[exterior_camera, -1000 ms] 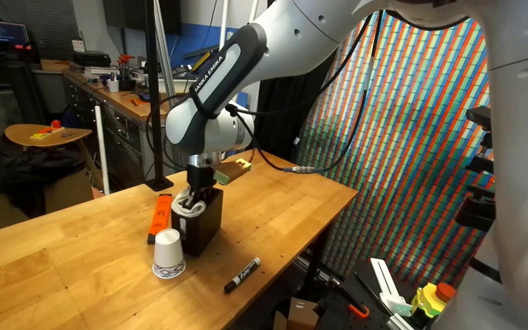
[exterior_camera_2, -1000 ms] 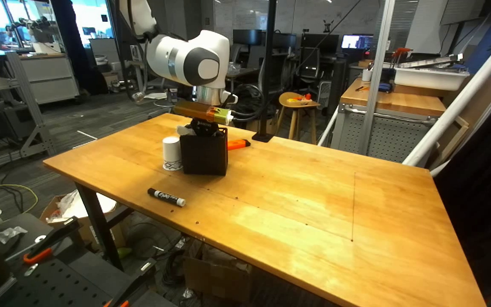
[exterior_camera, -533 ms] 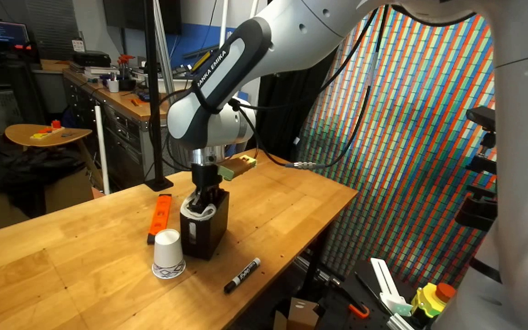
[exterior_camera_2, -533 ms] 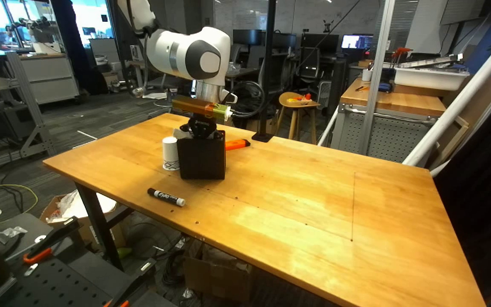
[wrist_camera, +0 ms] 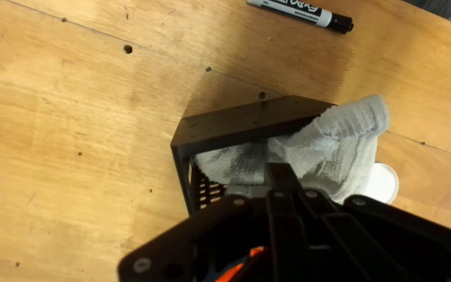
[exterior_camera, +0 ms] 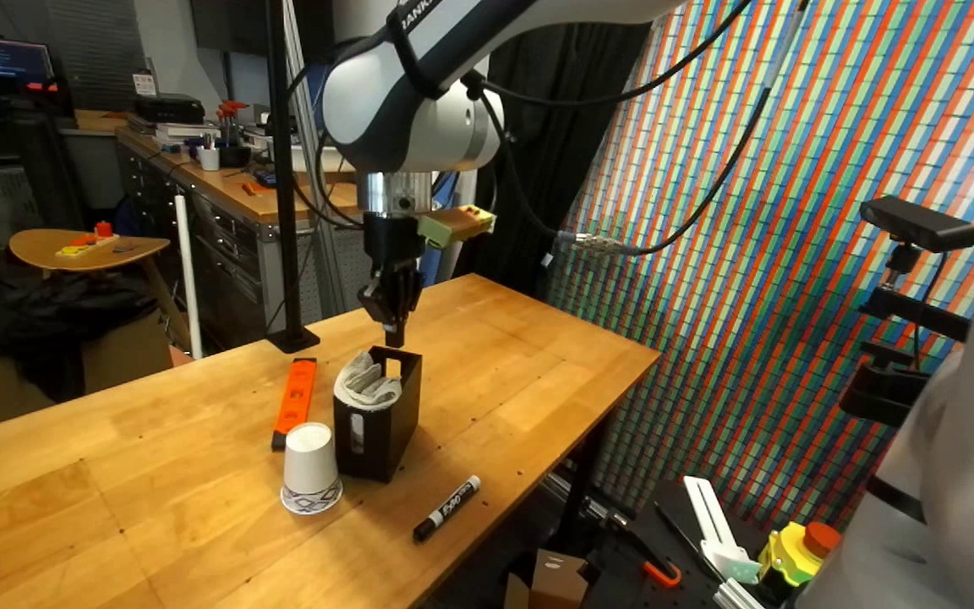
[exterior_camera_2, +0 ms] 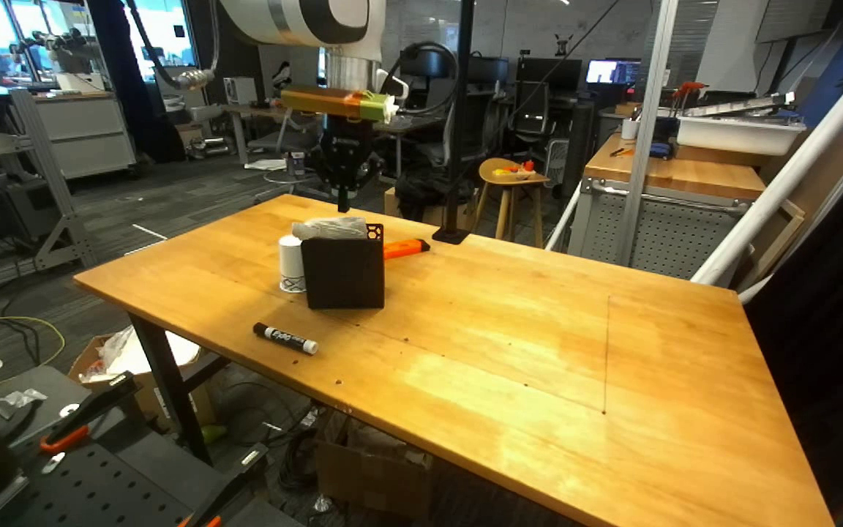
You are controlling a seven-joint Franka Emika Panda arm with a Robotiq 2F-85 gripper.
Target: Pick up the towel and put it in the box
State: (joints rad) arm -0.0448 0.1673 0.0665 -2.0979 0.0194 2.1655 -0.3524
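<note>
Shiny light-brown wooden table (exterior_camera_2: 538, 351) across the middle and bottom of an exterior view. On it, a little left of the middle in both exterior views, a tall, thin black box (exterior_camera_2: 345, 278) with an open top. Inside, a bunched-up grey-white cloth towel (wrist_camera: 311, 152), puffed up past the rim, with one fold poking out over the end at the right of the wrist view.

Big change just now: black two-finger robot gripper (exterior_camera: 395, 334) up out of the box, with a bit of air under it. Fingers (wrist_camera: 282, 177) pressed together, with nothing held. Towel left behind in the box. Likely means a good drop and a job almost done. Best to go straight up and away next. Maybe worth a soft push on that loose fold, to stop a slip over the edge. Can't tell the depth of the cloth inside.

Just beside the box, at its lower left in an exterior view, an upside-down white paper cup (exterior_camera: 311, 469); can't tell if touching. Left of the box, a long flat orange bar (exterior_camera: 294, 397) with black ends. Lower right, a black-and-white marker pen (exterior_camera: 446, 509), apart from the box.
</note>
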